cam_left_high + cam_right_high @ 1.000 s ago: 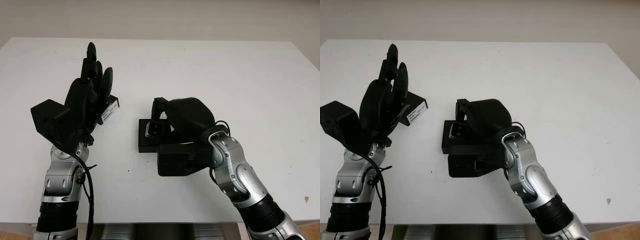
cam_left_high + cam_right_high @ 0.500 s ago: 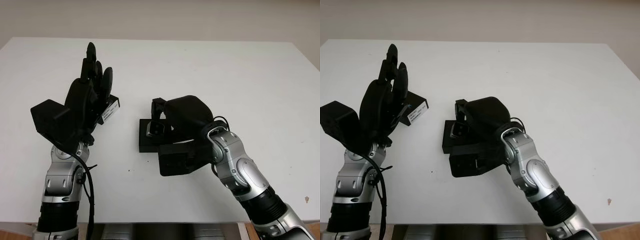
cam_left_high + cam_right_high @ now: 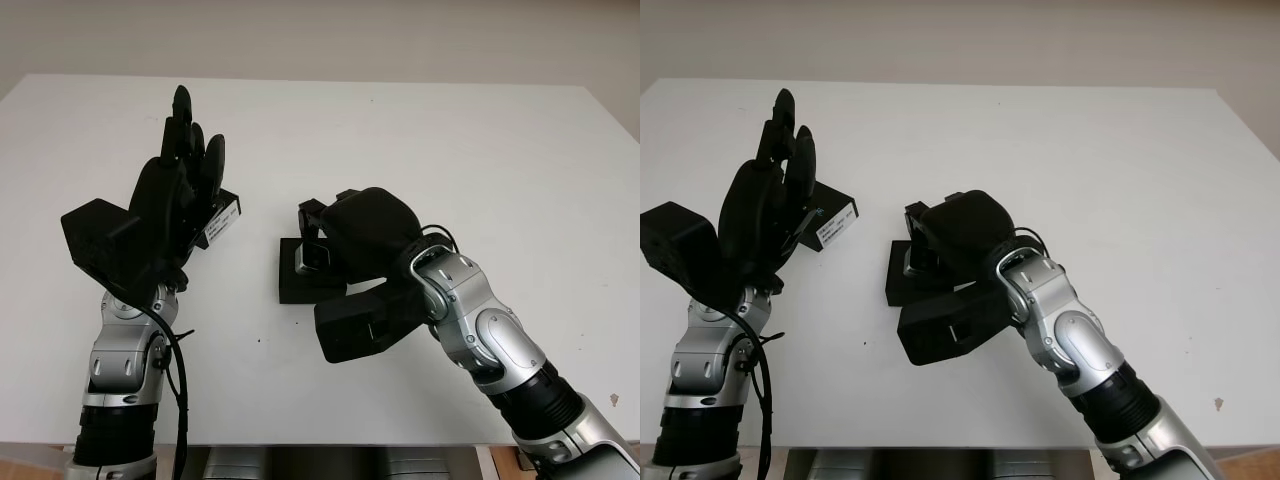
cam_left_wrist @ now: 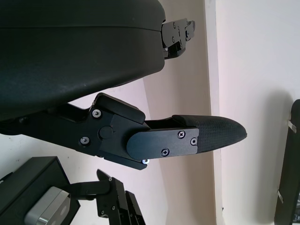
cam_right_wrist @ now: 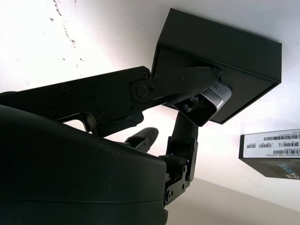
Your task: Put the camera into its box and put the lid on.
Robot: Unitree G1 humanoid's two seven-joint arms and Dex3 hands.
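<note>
The small silver-grey camera (image 3: 312, 257) is pinched in the curled fingers of my right hand (image 3: 358, 232), just over the open black box (image 3: 292, 284) at mid-table. In the right wrist view the camera (image 5: 209, 101) hangs at the mouth of the box (image 5: 225, 51); I cannot tell whether it touches it. The black lid (image 3: 224, 217), with a white label, lies on the table left of the box. My left hand (image 3: 187, 160) is raised and open above the lid's near side, holding nothing.
The white table (image 3: 480, 170) stretches wide to the right and to the far side. Its near edge runs beneath my two forearms. The right wrist camera block (image 3: 365, 322) hangs low beside the box's near right corner.
My right forearm has swung outward to the right and the hand has edged left over the box, with the camera still in its grip. The left arm has not moved.
</note>
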